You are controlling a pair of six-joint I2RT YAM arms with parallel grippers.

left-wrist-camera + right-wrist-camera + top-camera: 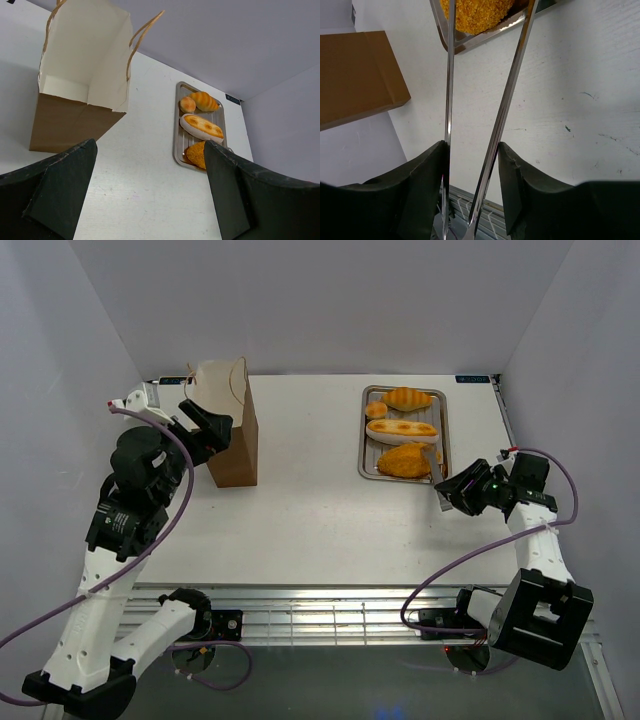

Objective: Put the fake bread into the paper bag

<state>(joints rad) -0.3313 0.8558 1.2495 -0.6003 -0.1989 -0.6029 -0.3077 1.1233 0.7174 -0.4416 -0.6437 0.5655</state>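
The brown paper bag (232, 430) stands open at the back left, its pale inside showing in the left wrist view (75, 65). Four loaves lie on a steel tray (364, 445): croissant (407, 397), small bun (376, 410), baguette (401, 428) and big oval loaf (404, 460). My left gripper (205, 425) is open and empty beside the bag's left side (150, 145). My right gripper (455, 490) is closing on silver tongs (512, 85), whose two arms reach to either side of the oval loaf (477, 12); their tips are out of frame.
The tray's near rim (470, 42) lies under the tongs. White walls enclose the table on the left, back and right. A slatted metal strip (320, 615) runs along the near edge by the arm bases.
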